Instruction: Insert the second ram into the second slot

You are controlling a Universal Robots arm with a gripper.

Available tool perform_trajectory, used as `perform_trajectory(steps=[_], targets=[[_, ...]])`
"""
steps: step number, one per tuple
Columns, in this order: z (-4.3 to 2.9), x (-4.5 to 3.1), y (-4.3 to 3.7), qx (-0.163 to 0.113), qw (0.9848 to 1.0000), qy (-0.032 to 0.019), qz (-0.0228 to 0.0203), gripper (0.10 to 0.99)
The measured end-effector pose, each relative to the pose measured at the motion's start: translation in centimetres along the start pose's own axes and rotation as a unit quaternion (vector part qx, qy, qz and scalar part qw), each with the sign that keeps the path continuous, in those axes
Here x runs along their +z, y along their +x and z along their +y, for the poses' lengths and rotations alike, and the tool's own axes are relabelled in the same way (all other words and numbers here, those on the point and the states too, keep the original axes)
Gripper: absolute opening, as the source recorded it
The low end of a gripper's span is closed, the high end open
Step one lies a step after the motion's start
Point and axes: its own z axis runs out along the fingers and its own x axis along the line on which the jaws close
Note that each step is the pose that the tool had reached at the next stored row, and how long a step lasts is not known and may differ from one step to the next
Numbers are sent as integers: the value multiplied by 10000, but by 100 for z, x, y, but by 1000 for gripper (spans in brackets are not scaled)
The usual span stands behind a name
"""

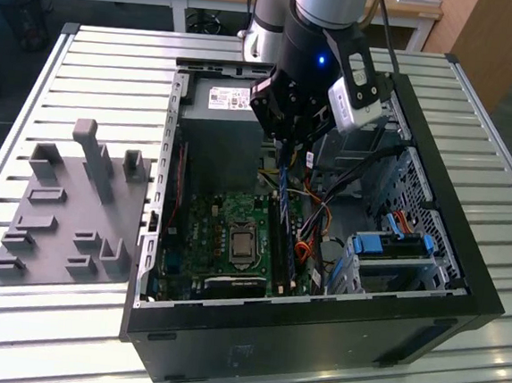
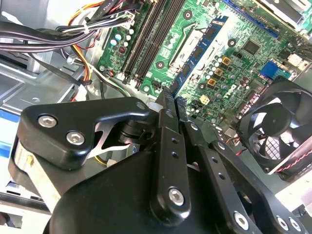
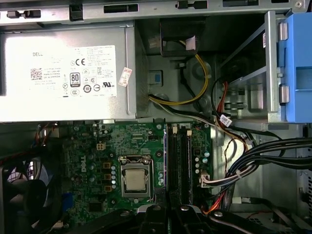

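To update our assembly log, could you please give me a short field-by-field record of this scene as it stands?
Gripper: black gripper, shut on the thin blue circuit-board ram stick
Ram position: hanging below the gripper, over the green motherboard, by its long black memory slots
Seating: cannot tell whether it is in a slot
Enclosure: open black computer case on a slatted metal table
Nearby: grey holder fixture, on the exterior view's left of the case
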Motion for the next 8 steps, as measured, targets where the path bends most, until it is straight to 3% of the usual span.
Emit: perform_trajectory(steps=[4, 5, 8], targets=[[0, 5, 0, 0, 10000, 0, 0, 137], [0, 66, -3, 0, 10000, 0, 0, 137], [0, 69, -4, 0, 10000, 0, 0, 137]])
